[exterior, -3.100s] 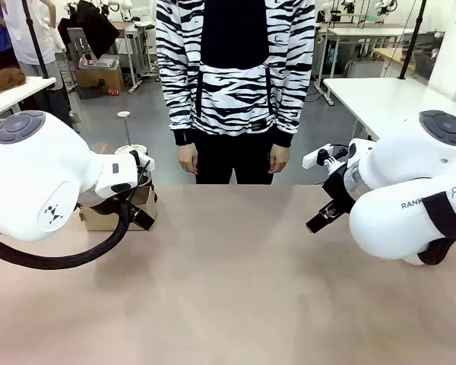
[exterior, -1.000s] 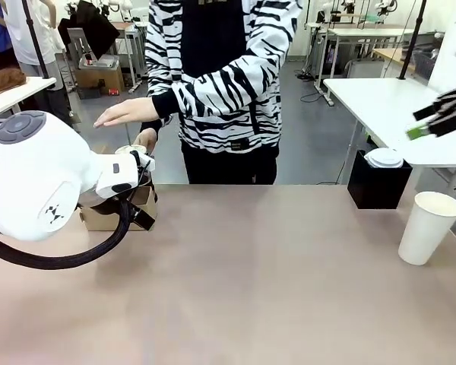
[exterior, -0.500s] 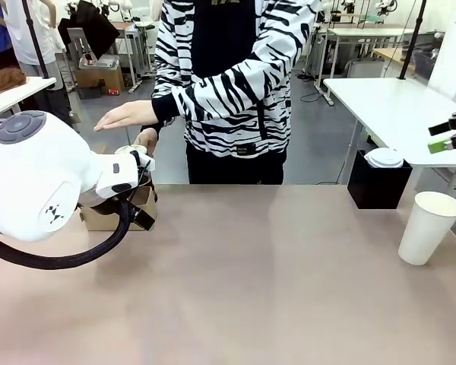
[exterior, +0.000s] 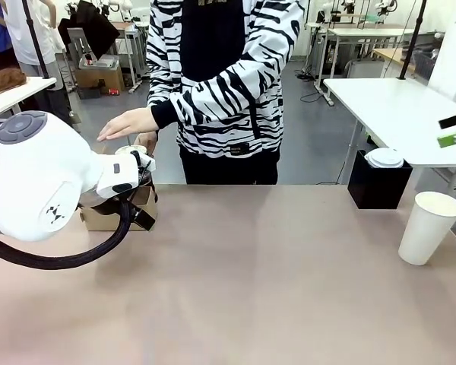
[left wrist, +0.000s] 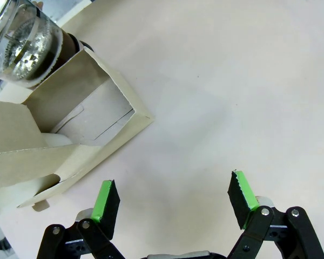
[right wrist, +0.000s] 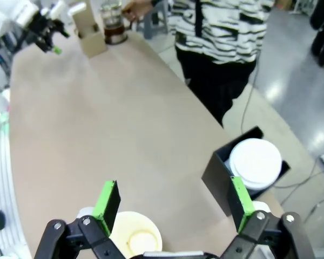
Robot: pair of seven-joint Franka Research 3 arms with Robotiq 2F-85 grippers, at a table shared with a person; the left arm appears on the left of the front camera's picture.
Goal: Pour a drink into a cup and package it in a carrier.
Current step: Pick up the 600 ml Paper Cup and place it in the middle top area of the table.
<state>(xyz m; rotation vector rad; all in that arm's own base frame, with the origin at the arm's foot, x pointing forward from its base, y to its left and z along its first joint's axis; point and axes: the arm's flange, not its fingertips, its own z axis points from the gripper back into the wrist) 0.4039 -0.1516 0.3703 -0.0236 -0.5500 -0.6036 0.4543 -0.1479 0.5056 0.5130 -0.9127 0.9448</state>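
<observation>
Cup (exterior: 429,226), white paper with an open top, stands on the counter (exterior: 243,293) at the robot's far right, just beside a black box (exterior: 374,190) that carries a stack of white lids (exterior: 384,158). The right end effector (exterior: 453,131) hangs high at the picture's right edge. Three seconds earlier it was down low by the counter, and the cup and box were hidden behind it. Half a second ago it was slightly farther in from the edge. In its wrist view the cup sits directly below, between the two green-padded fingers, which are spread wide and grip nothing. The carrier (exterior: 114,217), brown cardboard, stands at the counter's far left behind the left arm (exterior: 38,179), which has not shifted. The left end effector (left wrist: 174,184) hovers over bare counter just beside the carrier, its fingers also spread wide and empty. A glass jug (left wrist: 24,46) stands just behind the carrier's far wall, with the dark drink (right wrist: 116,35) in its lower part. The person (exterior: 220,76) in the zebra-striped top earlier stood square with both arms hanging. Now the person leans toward the robot's left, with one hand (exterior: 128,123) held flat above the jug and the other hand (exterior: 146,141) lower, close by the jug's top.
</observation>
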